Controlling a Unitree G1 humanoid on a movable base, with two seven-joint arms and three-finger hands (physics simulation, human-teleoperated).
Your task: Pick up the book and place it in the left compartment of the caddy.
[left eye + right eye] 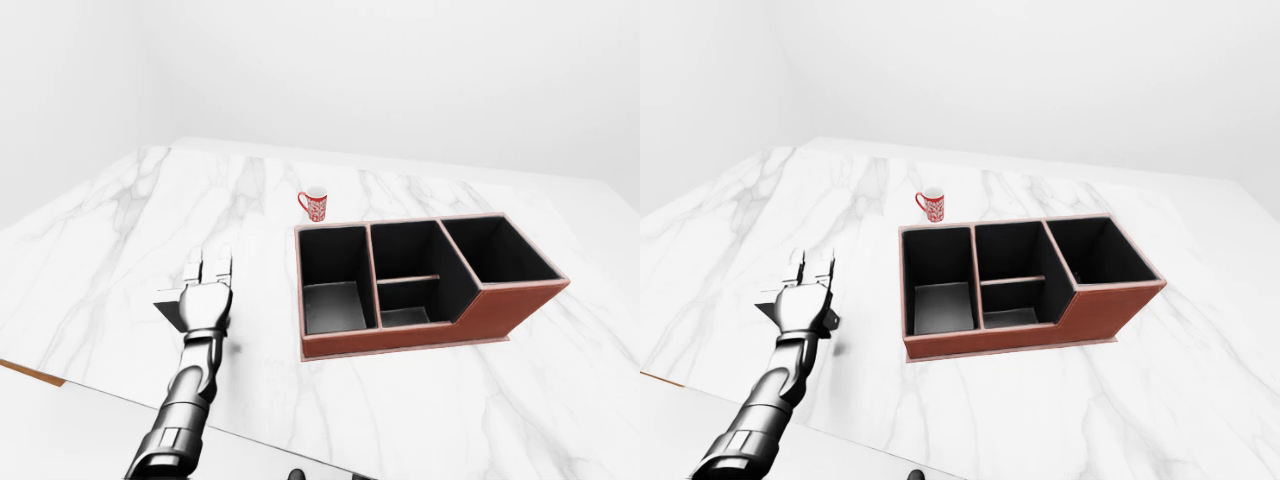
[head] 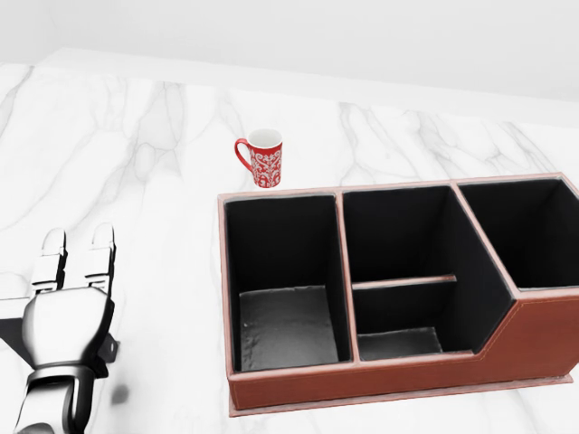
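Left-eye view: my left hand lies low over the marble bench, fingers stretched flat and holding nothing. A thin dark slab, probably the book, shows at its left edge, under the palm. The red-brown caddy stands apart to the right, its left compartment empty.

Head view: the hand's fingers point up the picture, unclenched; a red patterned mug stands just above the caddy's left corner.

Right-eye view: the same layout; my right hand does not show.

I judge this the reaching step, the book not yet grasped. Next I must close my fingers round it, lift, and carry it right.
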